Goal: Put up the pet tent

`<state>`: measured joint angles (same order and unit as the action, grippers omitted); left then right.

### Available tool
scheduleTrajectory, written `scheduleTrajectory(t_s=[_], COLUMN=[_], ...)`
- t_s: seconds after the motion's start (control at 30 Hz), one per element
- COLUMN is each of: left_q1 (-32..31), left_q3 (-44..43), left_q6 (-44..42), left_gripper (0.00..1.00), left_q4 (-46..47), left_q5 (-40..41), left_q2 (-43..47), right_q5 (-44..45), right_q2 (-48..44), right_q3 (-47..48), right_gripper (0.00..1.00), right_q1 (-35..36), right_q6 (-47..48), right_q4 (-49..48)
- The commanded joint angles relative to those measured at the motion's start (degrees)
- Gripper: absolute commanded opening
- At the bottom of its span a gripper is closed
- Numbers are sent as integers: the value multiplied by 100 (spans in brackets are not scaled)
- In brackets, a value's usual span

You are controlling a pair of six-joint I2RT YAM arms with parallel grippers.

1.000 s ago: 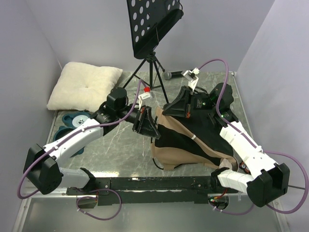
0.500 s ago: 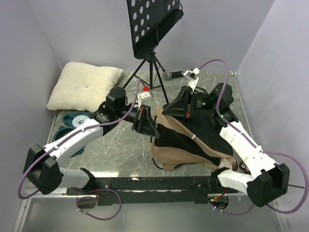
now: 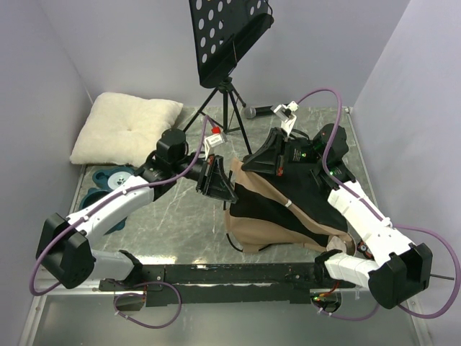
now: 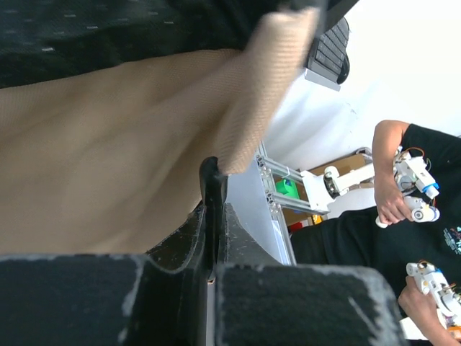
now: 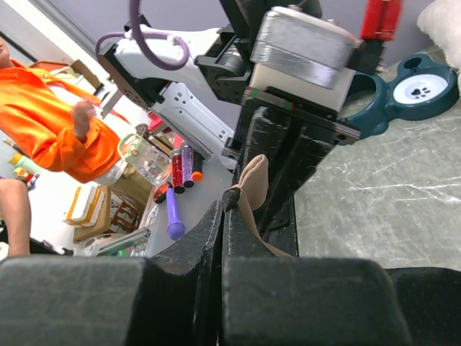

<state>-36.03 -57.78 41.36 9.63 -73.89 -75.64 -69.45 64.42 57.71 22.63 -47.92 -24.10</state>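
Subject: we see the tan-brown fabric pet tent (image 3: pixel 268 235) with black inner lining lying collapsed on the grey marbled tabletop (image 3: pixel 173 216), at centre right of the overhead view, between the two arms.
Left claw: the left gripper (image 3: pixel 229 193) meets the tent's left edge. In the left wrist view we find its jaws (image 4: pixel 214 180) closed on a thin black strip at the edge of the tan cloth (image 4: pixel 130 144), which fills the upper left of that frame.
Right claw: the right gripper (image 3: pixel 246 164) sits at the tent's upper left corner. In the right wrist view its jaws (image 5: pixel 225 198) are pressed together on a small tab of tan cloth (image 5: pixel 253 180).
Spacing: we note that the two claws lie near each other, with raised cloth between them.
Lining: the black side faces up across most of the tent, and tan shows along the lower edge.
Surroundings: a cream-white tufted pillow (image 3: pixel 126 130) lies at upper left. A teal double pet bowl (image 3: pixel 108 189) sits just below it. A black perforated music stand (image 3: pixel 227 36) rises at top centre.
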Motion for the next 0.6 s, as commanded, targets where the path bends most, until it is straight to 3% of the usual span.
scheduleTrajectory(t_s=[0.0, 0.37, 0.57], left_q1=[-202, -238, -89], left_q3=[56, -313, -348], left_q6=[30, -225, 99], left_gripper=[1, 1, 1], left_q4=[-576, -953, -585], left_q5=[-161, -135, -109], left_q2=[128, 32, 14], right_q5=[511, 354, 213], right_q2=[-202, -193, -237], right_q3=[284, 249, 214], right_gripper=[0, 0, 0], right_q1=[48, 162, 206], right_q6=[142, 266, 388], right_q4=[-535, -368, -254])
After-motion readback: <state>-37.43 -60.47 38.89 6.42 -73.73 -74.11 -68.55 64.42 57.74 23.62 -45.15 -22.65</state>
